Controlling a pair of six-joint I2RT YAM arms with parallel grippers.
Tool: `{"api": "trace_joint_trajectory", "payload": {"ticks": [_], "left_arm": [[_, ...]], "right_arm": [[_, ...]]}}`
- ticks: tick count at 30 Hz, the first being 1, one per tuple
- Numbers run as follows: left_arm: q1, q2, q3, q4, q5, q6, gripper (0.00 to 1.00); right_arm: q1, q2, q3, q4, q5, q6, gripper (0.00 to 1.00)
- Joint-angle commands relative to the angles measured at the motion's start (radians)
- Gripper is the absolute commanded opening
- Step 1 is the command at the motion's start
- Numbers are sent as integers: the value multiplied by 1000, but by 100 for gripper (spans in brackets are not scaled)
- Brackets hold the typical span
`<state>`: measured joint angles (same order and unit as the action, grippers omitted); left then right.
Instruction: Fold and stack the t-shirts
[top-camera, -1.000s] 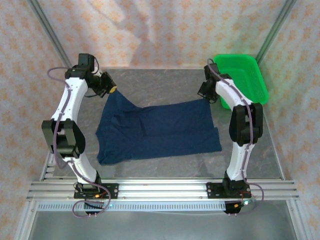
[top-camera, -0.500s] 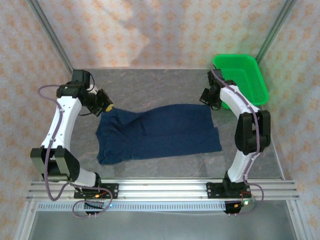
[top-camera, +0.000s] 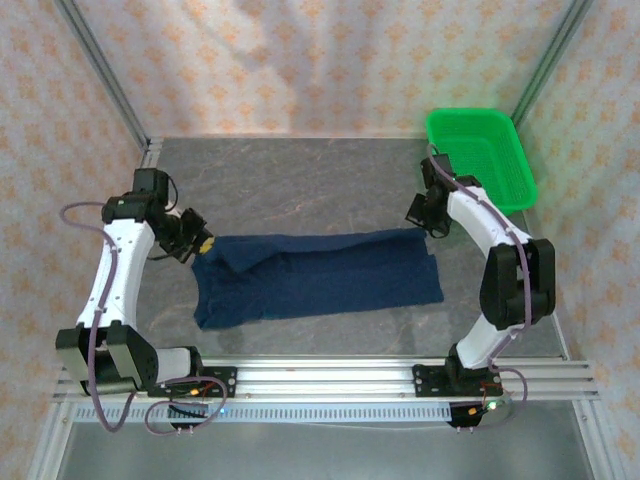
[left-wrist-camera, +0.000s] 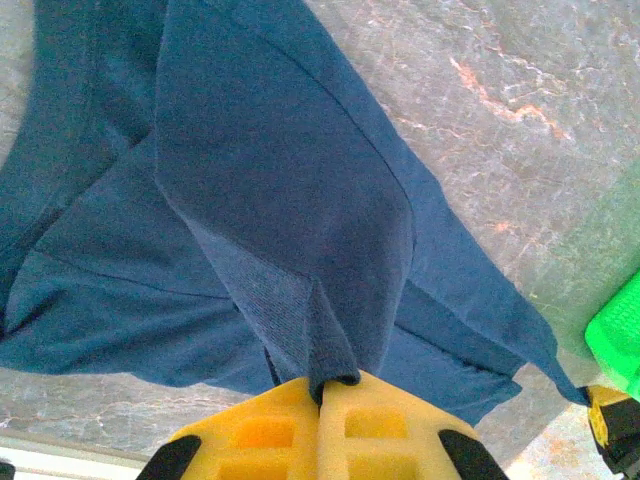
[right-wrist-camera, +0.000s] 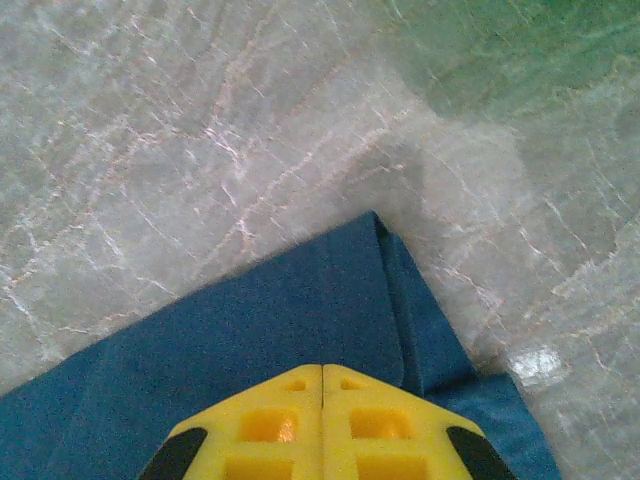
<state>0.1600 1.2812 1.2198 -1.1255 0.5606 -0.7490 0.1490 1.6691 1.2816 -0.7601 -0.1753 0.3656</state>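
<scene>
Both arms have drawn nearer, folding the far edge of the navy t-shirt (top-camera: 320, 275) over itself into a long band across the middle of the desk (top-camera: 300, 180). The green basket (top-camera: 478, 113) sits far right, well apart. Left wrist view: the left tool (left-wrist-camera: 322, 385) is pressed together, pinching a bunched fold. Right wrist view: the right tool (right-wrist-camera: 322, 372) is clamped on the shirt's folded corner.

We see the t-shirt (top-camera: 315, 275) lying across the near half of the table (top-camera: 300, 180). The left gripper (top-camera: 203, 243) sits at its far left corner and the right gripper (top-camera: 425, 228) at its far right corner, each touching the cloth. The basket (top-camera: 480, 155) stands behind the t-shirt, off to its right and apart from it.
</scene>
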Motion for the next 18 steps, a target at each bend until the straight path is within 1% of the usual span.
{"api": "trace_joint_trajectory", "payload": {"ticks": [1,13,18], "left_arm": [[5,-33,-33,-60,-25,27,0],[7,-137,-110,-123,-12,11,0],[9,-186,-186,-120,-12,-9,0]], "right_arm": [[-9,-41,-28,-36,52,4,0],[-21,-13,-54,-41,75,16,0],[-27,-15,-83,-37,96,20,0]]}}
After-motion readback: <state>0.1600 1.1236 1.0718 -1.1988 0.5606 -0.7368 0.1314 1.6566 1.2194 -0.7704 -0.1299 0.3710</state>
